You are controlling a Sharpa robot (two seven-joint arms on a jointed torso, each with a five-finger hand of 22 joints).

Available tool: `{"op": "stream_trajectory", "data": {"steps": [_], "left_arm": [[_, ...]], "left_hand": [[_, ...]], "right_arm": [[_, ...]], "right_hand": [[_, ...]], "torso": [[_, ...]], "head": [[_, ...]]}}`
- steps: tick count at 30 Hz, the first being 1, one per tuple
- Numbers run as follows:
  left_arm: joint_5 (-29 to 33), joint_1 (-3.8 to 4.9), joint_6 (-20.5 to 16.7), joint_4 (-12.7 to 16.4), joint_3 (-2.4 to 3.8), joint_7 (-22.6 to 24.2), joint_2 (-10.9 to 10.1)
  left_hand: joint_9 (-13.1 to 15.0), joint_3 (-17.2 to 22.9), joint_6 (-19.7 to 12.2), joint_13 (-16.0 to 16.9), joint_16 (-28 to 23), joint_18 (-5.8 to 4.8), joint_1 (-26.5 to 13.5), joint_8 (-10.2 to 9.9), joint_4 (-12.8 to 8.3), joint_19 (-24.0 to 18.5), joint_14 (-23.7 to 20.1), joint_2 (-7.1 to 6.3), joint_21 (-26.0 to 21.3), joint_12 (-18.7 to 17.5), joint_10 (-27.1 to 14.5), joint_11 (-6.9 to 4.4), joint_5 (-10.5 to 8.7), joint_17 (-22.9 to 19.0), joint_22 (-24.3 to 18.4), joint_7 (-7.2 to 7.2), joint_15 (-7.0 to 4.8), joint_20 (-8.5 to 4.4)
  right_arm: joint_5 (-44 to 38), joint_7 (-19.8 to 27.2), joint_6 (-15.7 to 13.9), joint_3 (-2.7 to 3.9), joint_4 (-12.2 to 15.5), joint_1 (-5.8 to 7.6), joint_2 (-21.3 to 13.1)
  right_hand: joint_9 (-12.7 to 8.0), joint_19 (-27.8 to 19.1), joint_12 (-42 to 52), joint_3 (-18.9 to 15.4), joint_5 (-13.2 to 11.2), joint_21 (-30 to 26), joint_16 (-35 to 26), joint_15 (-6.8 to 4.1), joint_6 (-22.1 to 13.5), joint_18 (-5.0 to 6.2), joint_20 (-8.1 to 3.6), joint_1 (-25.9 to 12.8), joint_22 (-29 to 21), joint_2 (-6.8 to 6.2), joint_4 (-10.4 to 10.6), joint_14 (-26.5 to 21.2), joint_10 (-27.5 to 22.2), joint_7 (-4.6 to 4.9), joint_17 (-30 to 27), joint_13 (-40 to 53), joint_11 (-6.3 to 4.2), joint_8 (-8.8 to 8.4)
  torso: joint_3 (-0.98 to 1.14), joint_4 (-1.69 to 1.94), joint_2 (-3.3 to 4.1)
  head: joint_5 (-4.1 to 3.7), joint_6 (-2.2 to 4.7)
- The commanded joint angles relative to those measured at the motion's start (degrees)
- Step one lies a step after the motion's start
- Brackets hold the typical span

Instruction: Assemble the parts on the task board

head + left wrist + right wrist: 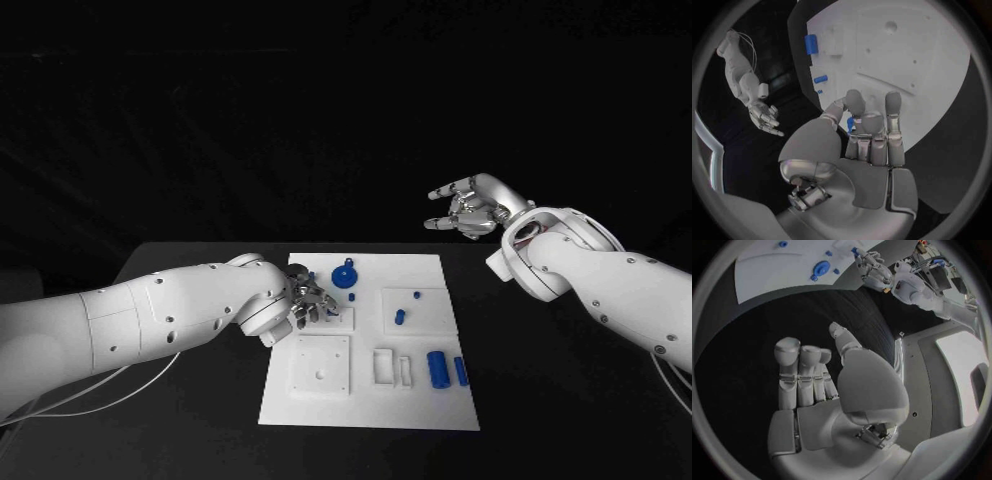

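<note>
Task board mid-table, parts on it; left hand over its left edge, right hand behind.

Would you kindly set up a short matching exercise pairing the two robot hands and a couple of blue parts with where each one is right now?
Things:
1. left robot hand
2. right robot hand
3. round blue part
4. two blue cylinders

Places:
A. raised off the table, beyond the task board's far right corner
B. on the board's near right area
C. over the board's left edge
D. on the board's far middle

Pairs: 1-C, 2-A, 3-D, 4-B
</note>
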Motion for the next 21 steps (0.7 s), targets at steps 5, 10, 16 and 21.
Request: {"op": "stream_trajectory", "data": {"steps": [5, 10, 16, 21], "left_arm": [[-4.5, -0.29, 2.6, -0.9, 0.04, -1.7, 0.6], [-4.9, -0.58, 3.1, -1.5, 0.05, -2.1, 1.0], [-5.2, -0.9, 2.9, -2.1, 0.05, -2.3, 1.3], [-5.5, -1.09, 2.7, -2.5, 0.06, -2.5, 1.5]], "left_hand": [[41.9, 0.0, 12.8, 0.3, 0.8, -0.38, 0.1, 0.2, -0.5, 0.1, 0.3, 0.63, 0.2, 0.7, 1.4, -1.98, 0.18, 0.6, 0.6, -8.42, -0.64, -0.33], [43.1, 0.0, 12.8, 0.5, 1.4, -0.39, -0.1, 0.3, -0.3, 0.1, 0.4, 0.74, 0.2, 1.2, 1.4, -2.03, -0.05, 1.1, 1.2, -8.5, -0.71, -0.41], [43.8, -0.1, 12.9, 0.6, 1.9, -0.4, -0.1, 0.3, -0.1, 0.2, 0.4, 0.75, 0.0, 1.5, 1.4, -2.05, -0.2, 1.5, 1.6, -8.54, -0.75, -0.43], [44.3, -0.2, 12.9, 0.7, 2.1, -0.36, -0.1, 0.4, 0.1, 0.2, 0.3, 0.74, 0.0, 1.7, 1.4, -2.04, -0.45, 1.8, 1.9, -8.56, -0.73, -0.38]], "right_arm": [[0.2, 0.4, 0.6, 0.04, -0.1, 0.03, 0.1], [0.2, 0.4, 0.7, 0.04, -0.1, 0.03, 0.1], [0.2, 0.4, 0.8, 0.04, -0.1, 0.03, 0.1], [0.2, 0.4, 0.9, 0.04, -0.1, 0.03, 0.1]], "right_hand": [[-0.1, 2.6, -0.1, 0.4, 0.7, -0.5, -0.2, -0.08, 0.3, 0.65, 0.32, -0.5, 4.9, 0.29, 0.1, -0.3, -0.3, -0.05, 0.0, -0.1, -0.08, -0.31], [-0.1, 2.6, -0.1, 0.4, 1.0, -0.5, -0.1, -0.09, 0.3, 0.64, 0.31, -0.5, 4.9, 0.28, 0.0, -0.3, -0.3, -0.05, 0.0, -0.2, -0.09, -0.31], [-0.1, 2.6, 0.0, 0.5, 1.2, -0.5, -0.1, -0.09, 0.3, 0.63, 0.3, -0.6, 4.9, 0.28, -0.1, -0.3, -0.3, -0.06, 0.0, -0.2, -0.1, -0.31], [-0.1, 2.7, 0.0, 0.6, 1.5, -0.5, -0.2, -0.1, 0.3, 0.63, 0.3, -0.7, 5.0, 0.3, -0.1, -0.3, -0.3, -0.05, 0.0, -0.3, -0.1, -0.32]], "torso": [[-0.01, 0.03, 0.0], [-0.03, 0.03, 0.0], [-0.04, 0.03, 0.04], [-0.05, 0.02, 0.03]], "head": [[0.04, -0.33], [0.03, -0.46], [-0.07, -0.6], [-0.19, -0.73]]}}
